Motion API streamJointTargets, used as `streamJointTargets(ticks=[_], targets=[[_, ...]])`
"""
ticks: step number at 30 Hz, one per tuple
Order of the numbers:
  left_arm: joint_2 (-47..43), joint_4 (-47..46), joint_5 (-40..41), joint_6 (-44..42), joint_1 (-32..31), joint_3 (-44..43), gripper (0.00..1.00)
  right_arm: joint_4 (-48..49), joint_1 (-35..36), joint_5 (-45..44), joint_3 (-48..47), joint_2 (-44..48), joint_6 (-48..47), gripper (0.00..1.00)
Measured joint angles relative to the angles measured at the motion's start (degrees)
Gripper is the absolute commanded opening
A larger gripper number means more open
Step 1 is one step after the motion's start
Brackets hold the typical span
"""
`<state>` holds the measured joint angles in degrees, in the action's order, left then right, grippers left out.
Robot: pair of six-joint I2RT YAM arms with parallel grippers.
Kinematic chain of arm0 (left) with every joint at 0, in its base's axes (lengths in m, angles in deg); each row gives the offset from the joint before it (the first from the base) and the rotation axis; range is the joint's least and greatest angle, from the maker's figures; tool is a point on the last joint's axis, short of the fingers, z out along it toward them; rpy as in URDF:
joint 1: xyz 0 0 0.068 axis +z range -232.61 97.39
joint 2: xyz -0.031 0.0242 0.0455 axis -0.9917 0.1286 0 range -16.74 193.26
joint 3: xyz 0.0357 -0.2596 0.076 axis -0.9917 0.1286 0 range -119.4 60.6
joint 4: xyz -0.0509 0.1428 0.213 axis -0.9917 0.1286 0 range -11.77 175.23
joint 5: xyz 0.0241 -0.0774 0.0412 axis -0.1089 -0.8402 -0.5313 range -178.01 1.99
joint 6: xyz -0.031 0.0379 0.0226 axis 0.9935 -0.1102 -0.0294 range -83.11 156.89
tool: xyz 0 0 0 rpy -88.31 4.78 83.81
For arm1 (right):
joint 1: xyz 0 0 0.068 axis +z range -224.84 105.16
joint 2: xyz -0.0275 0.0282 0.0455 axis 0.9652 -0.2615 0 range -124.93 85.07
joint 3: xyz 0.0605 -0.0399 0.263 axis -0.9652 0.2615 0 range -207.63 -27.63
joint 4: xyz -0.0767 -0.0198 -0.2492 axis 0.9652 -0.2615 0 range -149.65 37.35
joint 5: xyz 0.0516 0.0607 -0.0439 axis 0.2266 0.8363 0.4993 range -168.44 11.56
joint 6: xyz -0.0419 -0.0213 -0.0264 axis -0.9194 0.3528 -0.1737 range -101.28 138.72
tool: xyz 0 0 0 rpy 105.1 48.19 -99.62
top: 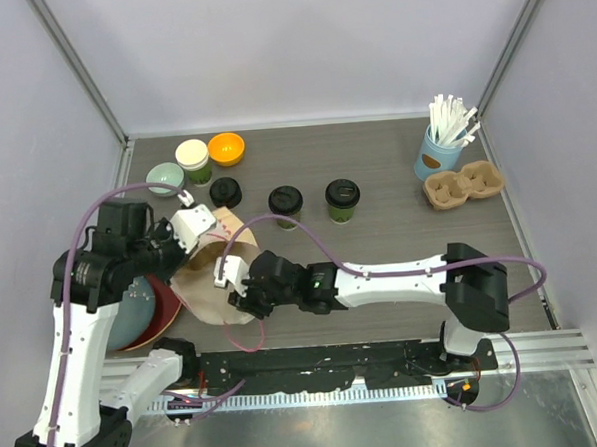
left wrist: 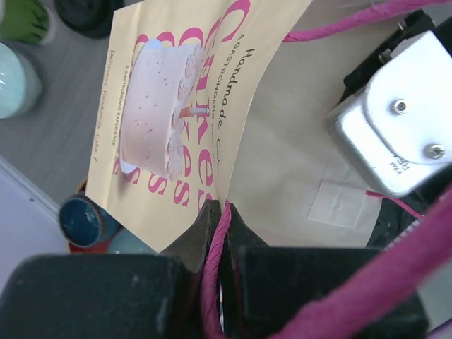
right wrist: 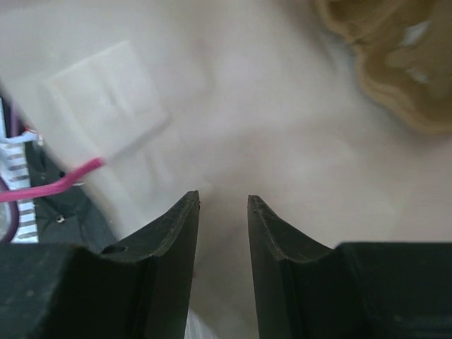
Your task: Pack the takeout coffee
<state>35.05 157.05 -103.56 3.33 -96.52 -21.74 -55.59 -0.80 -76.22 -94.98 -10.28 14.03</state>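
On the left, we see our left gripper (top: 194,227) shut tight on the pink handle (left wrist: 215,268) of the paper bag (top: 204,289). The bag hangs tilted above the table next to some plates (top: 148,309). Our right gripper (top: 226,277) is at the bag too. Its fingers (right wrist: 180,233) are a little apart and hold nothing, with only the bag's pale paper showing between them. The two coffee cups (top: 285,200) (top: 342,195) stand further back, near the middle of the table. Their black lids are on and they are apart from both grippers. On the far right sits a brown cup tray (top: 464,187).
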Motion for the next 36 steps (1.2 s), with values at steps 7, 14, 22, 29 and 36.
streamJointTargets(ticks=[7,14,22,29,36], targets=[[-0.3,0.0,-2.2,-0.4,-0.2,7.3,0.0,5.0,0.3,-3.7,5.2,-3.1,1.0,0.39],[-0.5,-0.2,-5.5,-1.3,-0.2,8.0,0.0,16.9,3.0,-10.3,14.4,0.8,1.0,0.49],[-4.5,-0.6,-7.9,-5.8,-0.2,13.5,0.0,35.0,5.2,-12.9,23.4,3.1,-1.6,0.59],[-4.6,-1.0,-10.2,-6.0,-0.2,15.7,0.0,48.6,5.1,-11.9,23.6,3.1,-4.3,0.58],[-8.3,-1.2,-9.9,-2.2,-0.2,14.7,0.0,54.4,5.0,-9.7,22.0,1.9,-4.0,0.52]])
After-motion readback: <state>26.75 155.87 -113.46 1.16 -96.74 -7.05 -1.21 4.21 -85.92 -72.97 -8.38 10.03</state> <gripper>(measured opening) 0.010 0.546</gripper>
